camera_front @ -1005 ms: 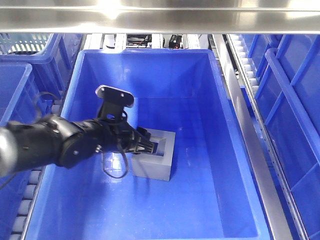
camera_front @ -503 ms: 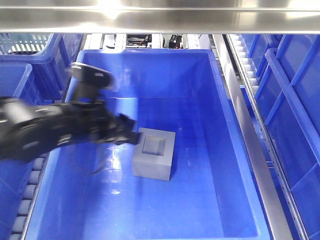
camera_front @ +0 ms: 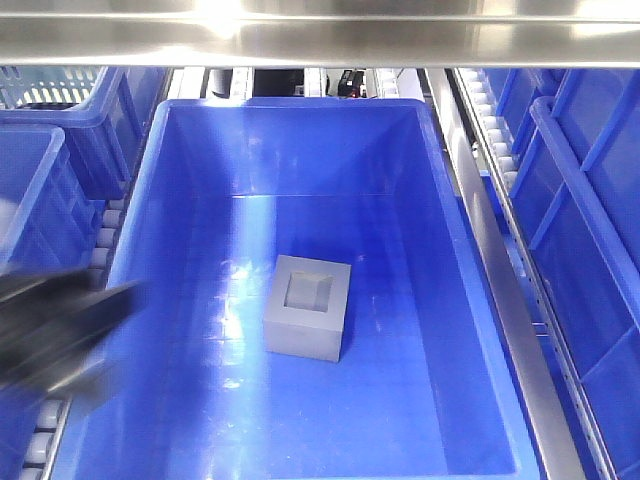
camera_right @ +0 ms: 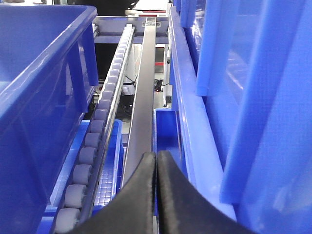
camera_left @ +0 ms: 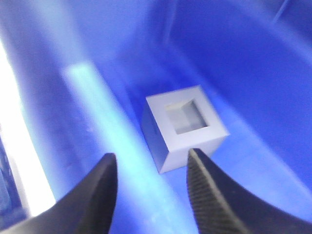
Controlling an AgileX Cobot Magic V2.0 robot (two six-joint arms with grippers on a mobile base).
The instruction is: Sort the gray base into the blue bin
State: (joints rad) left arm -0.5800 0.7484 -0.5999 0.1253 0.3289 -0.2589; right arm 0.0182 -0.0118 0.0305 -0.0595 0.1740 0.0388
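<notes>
The gray base (camera_front: 309,307) rests alone on the floor of the blue bin (camera_front: 420,150), its square recess facing up. In the left wrist view the gray base (camera_left: 187,127) lies beyond my left gripper (camera_left: 152,160), whose black fingers stand apart with nothing between them. In the front view the left arm (camera_front: 55,330) is a dark blur over the bin's left rim, clear of the block. My right gripper (camera_right: 156,155) is shut and empty, pointing along a metal rail outside the bin.
More blue bins stand at the left (camera_front: 40,190) and right (camera_front: 590,200). Roller tracks (camera_right: 92,146) and a metal rail (camera_front: 490,250) run between them. A steel shelf edge (camera_front: 320,35) crosses the top of the front view.
The left arm let go of the gray base and pulled back left and toward the camera, out of the bin. The block stays where it was set down.
</notes>
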